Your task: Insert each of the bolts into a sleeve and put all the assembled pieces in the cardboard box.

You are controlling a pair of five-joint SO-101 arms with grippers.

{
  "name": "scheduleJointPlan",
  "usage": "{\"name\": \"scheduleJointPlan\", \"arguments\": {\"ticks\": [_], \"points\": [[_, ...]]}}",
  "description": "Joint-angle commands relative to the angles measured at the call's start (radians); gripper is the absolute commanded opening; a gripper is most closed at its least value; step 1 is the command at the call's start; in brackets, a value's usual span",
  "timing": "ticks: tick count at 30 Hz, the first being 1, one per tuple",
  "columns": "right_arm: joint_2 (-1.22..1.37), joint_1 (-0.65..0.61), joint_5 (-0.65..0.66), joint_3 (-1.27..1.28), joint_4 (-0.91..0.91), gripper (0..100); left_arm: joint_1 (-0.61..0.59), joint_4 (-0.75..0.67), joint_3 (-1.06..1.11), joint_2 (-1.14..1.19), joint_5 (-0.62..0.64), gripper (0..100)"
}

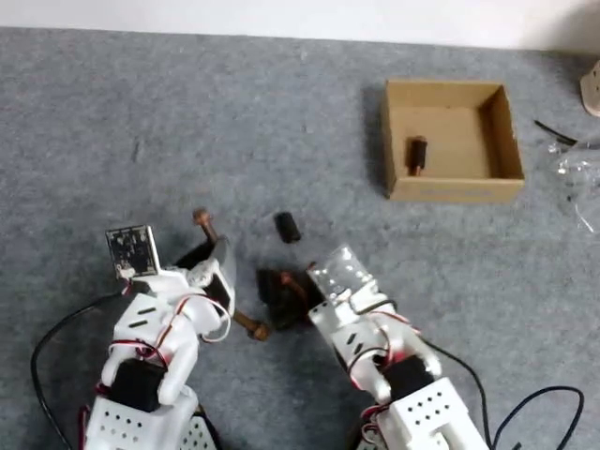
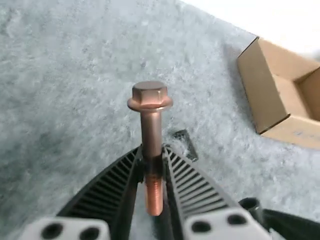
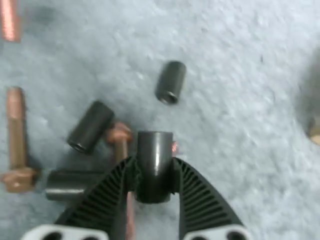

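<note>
A: Which step are you on?

B: Pairing a bolt with a sleeve, I judge. My left pincer is clamped on a copper bolt by its shank, with the flanged head standing out to one side of the fingertips. My right pincer grips a black sleeve, open end outward.

A: What does the next move call for?

B: Bringing the two onto one axis. The bolt's threaded end lies out toward my right pincer (handy, that), so I reckon no fresh grip is needed before it can enter the bore.

A: How far along is the task?

B: Early, by my guess. One assembled piece lies in the cardboard box, well apart from both arms. A loose sleeve and a spare bolt wait near my right pincer, with others beside them.

A: And the bench?

B: It has a grey, nubbly covering, like felt. A white wall runs along the far edge, and a clear plastic thing sits just beyond the box.
</note>
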Motion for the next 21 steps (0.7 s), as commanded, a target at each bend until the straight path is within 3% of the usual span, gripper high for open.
{"name": "scheduleJointPlan", "arguments": {"ticks": [1, 9, 14, 21], "points": [[-0.012, -0.038, -0.012, -0.002, -0.079, 0.4, -0.008, -0.092, -0.012, -0.022, 0.066, 0], [-0.012, -0.039, -0.011, 0.048, -0.211, 0.4, 0.005, -0.433, 0.035, -0.015, 0.077, 0], [-0.012, -0.041, -0.011, 0.051, -0.213, 0.4, 0.008, -0.442, 0.054, -0.019, 0.084, 0], [-0.012, -0.051, 0.049, 0.053, -0.213, 0.4, 0.142, -0.440, 0.101, -0.013, 0.110, 0]]}}
